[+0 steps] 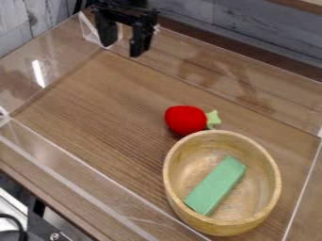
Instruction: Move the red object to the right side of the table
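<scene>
Strawberry [186,120] sits on wood-grain table [107,122], beside bowl [223,183]. Gripper [123,47] open over the far side.

Strawberry [185,119]: bright red overall; leafy cap [213,119] green. Bowl [189,166]: light yellowish wood tone, its interior a pale tan. Block [216,184]: plain mid green, a slightly bluish cast, no second colour noted. Table [101,118]: brown, marked throughout with darker streaks of wood grain. Walls [111,26]: clear, with whitish edges. Arm [107,13]: black, with small greyish-white highlights. Cable [13,224] at the lower left corner: black.
</scene>
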Controlling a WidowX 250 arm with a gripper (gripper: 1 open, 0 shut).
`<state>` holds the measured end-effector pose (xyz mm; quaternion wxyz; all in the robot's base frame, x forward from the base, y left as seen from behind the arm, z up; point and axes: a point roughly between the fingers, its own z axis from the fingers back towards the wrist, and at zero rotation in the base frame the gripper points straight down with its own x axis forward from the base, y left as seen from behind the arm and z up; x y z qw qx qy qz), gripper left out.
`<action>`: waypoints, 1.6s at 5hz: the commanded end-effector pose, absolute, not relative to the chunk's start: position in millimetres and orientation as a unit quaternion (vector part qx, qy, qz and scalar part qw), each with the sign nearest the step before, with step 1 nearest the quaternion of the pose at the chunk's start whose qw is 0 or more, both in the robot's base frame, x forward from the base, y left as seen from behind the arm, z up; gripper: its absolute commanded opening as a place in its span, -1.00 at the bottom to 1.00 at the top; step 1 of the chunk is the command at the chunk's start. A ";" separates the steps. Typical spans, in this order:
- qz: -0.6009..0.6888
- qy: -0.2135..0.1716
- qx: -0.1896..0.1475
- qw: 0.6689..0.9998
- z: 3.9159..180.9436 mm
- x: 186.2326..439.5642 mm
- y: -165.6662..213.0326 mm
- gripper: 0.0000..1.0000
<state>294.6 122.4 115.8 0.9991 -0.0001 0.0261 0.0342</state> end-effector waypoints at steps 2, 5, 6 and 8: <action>0.018 -0.011 0.017 1.000 119.5 316.0 162.4 1.00; -0.005 -0.023 0.010 1.000 103.0 338.5 170.5 1.00; -0.009 -0.033 0.014 0.999 98.1 350.0 180.7 1.00; -0.025 -0.045 0.015 0.999 96.4 356.5 191.1 1.00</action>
